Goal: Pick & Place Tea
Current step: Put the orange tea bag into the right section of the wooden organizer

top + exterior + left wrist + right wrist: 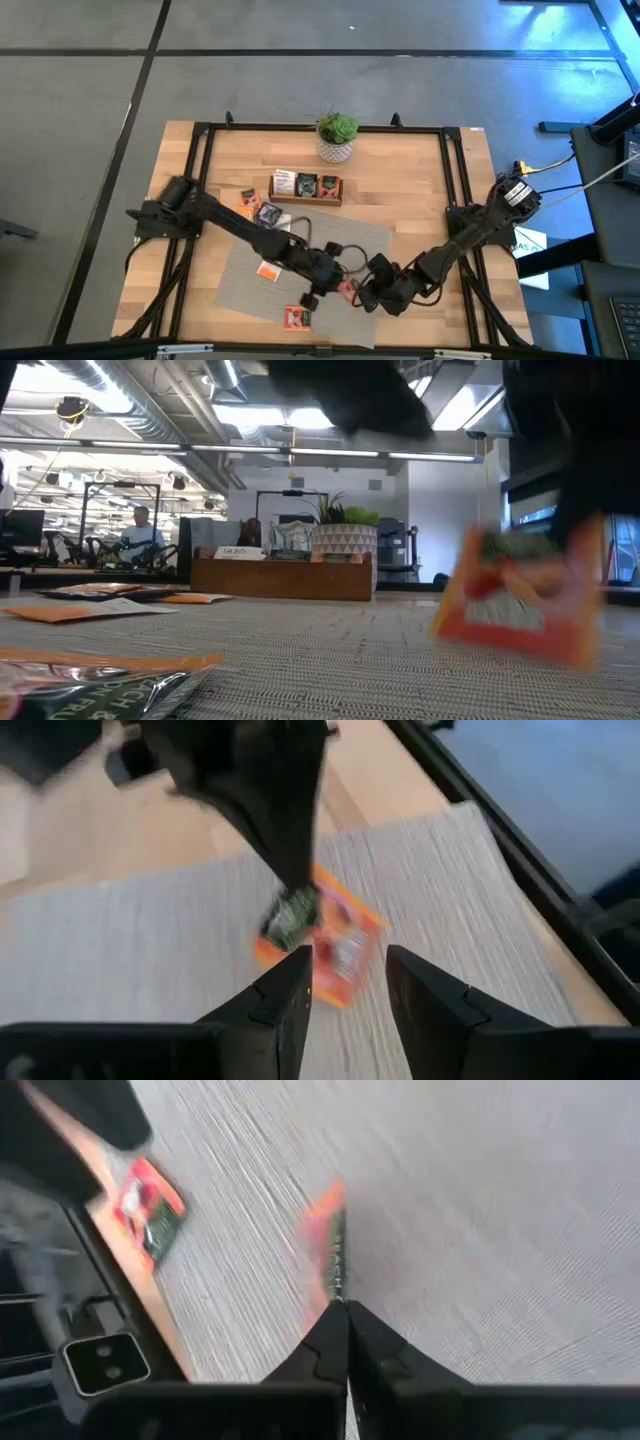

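My right gripper [362, 295] is shut on an orange-red tea packet [335, 942] over the near part of the grey ribbed mat [330, 240]. In the low view this packet [520, 598] shows tilted under dark fingers. My left gripper [347, 988] is open just short of that packet, its fingers pointing at it without touching. Another orange packet [298, 318] lies flat at the mat's near edge, one more [268, 268] lies on the mat's left part, and two [258, 206] lie by the tray. The wooden tray [305, 187] holds several packets. My right gripper pinches the orange-red packet by one edge [332, 1270] between its two fingers, coming from above at a slant. The packet shows edge-on ahead of the fingertips [338, 1325] and hangs tilted below them. Whether its lower edge touches the mat I cannot tell.
A potted plant [337, 135] stands at the table's far edge behind the tray. A black frame [200, 160] runs along the table's sides. Both arms meet close together near the table's near edge. Bare mat lies toward the far right [365, 235].
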Robot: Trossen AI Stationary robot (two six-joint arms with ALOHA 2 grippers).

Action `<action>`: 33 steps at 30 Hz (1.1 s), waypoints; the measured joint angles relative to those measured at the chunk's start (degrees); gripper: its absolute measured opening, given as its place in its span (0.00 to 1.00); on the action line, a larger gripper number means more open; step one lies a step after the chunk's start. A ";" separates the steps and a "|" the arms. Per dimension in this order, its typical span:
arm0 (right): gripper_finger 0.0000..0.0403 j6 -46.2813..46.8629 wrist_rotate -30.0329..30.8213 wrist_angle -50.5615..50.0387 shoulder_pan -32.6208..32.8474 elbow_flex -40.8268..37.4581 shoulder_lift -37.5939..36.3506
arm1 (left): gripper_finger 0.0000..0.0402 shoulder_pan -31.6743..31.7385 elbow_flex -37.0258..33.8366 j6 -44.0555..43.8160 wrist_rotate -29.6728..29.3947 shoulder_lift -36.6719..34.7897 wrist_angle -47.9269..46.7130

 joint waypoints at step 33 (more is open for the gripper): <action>0.00 -84.78 -11.95 -32.72 -48.53 28.92 4.53 | 0.32 -0.01 -45.25 -10.31 -9.85 -54.86 15.77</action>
